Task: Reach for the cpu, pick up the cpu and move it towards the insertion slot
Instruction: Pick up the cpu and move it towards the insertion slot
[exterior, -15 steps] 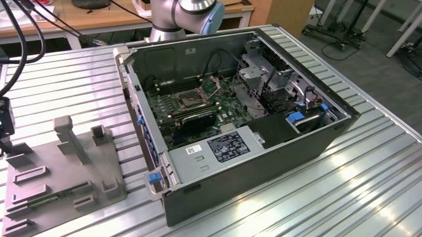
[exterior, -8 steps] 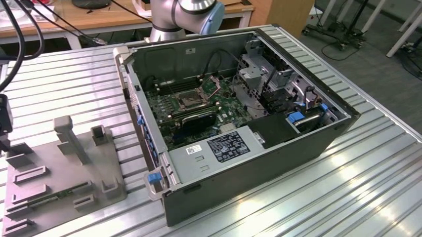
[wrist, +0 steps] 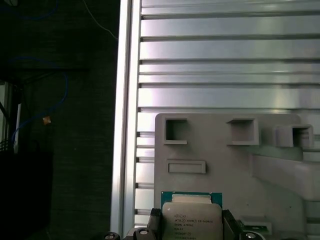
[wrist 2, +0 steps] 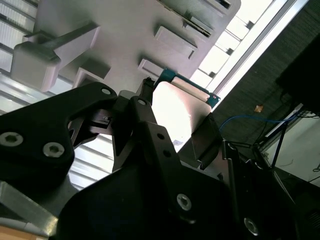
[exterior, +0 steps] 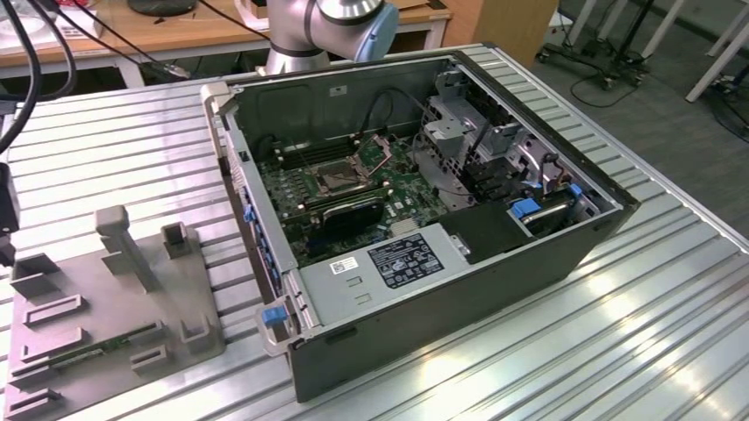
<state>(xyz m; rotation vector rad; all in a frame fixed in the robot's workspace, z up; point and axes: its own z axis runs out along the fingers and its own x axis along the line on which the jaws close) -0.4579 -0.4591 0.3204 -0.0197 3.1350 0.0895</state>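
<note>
gripping cpu (wrist: pixel 192 219) by two opposite rim edges in closed pincer (wrist: pixel 191 222) over tray (exterior: pixel 111 307), at 8 o'clock from slot (exterior: pixel 332 181) in exterior view; probably light, stiff, slick, fragile underneath.

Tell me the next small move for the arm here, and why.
Probably a short straight lift. The fingers flank the cpu at two opposite edges, apparently clamped, at the grey tray, whose upright posts stand close by; the insertion slot lies away in the open computer case.
</note>
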